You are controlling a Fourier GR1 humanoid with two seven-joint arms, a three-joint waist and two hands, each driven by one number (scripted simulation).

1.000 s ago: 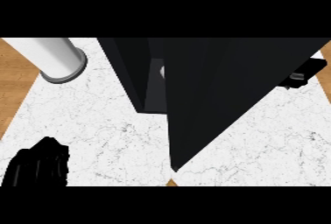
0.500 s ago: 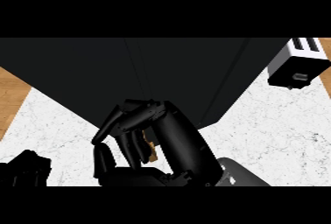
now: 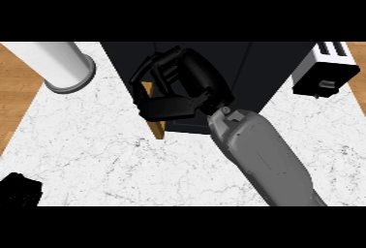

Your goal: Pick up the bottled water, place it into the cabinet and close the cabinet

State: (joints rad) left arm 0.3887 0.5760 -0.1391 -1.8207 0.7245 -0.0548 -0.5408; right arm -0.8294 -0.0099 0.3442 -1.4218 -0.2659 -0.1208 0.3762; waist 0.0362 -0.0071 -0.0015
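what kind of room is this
Most likely a kitchen. A white marble-patterned counter holds a dark cabinet, a black and white appliance that looks like a toaster at the right, and a white cylindrical container at the upper left. The right hand is at the cabinet.

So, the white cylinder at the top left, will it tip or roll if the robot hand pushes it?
The white cylinder looks tall for its base, so a push high up would probably tip it. Its round wall suggests it would then roll on the counter. The smooth surface may be slippery to grip.
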